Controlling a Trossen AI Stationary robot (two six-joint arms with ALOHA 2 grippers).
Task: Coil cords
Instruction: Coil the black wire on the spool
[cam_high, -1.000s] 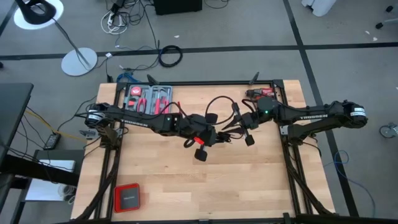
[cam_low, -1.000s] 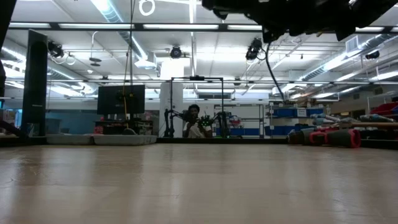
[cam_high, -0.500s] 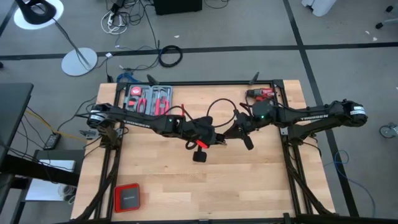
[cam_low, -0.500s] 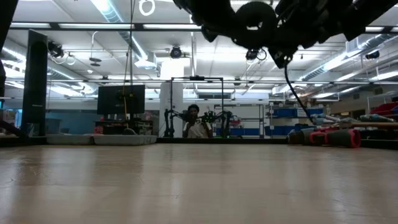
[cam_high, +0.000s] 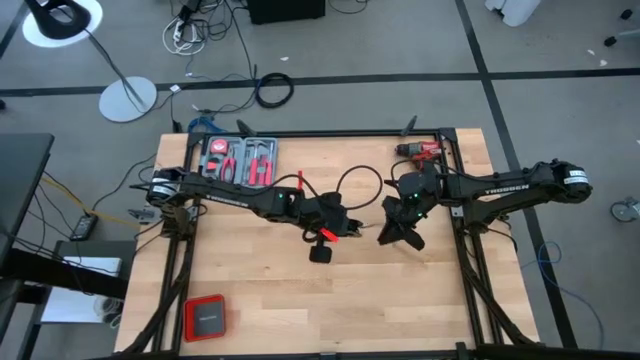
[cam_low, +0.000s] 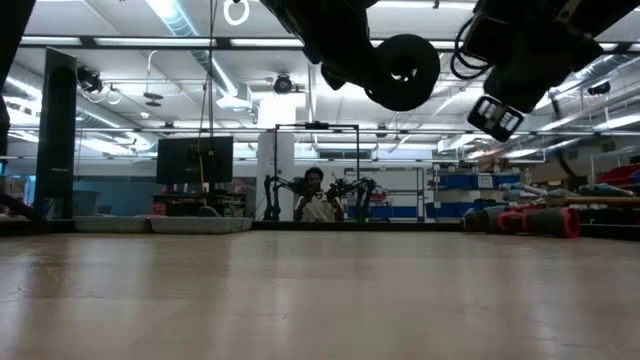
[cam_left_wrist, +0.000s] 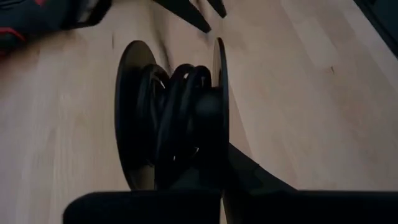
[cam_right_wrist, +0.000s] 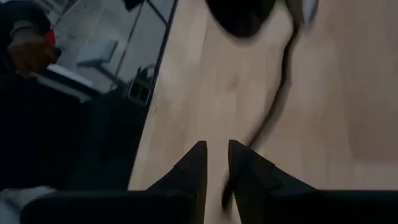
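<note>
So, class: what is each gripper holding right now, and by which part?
The left gripper is shut on a black spool wound with cord, at its edge. The right gripper is part open and holds nothing.

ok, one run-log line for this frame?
step: coiling cord | left gripper: shut on spool, cord wound on it | right gripper: by the cord's free run, part open, holding nothing | cord loop above table

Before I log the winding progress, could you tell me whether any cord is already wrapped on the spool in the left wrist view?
Yes, several turns of black cord sit between the spool's two discs.
</note>
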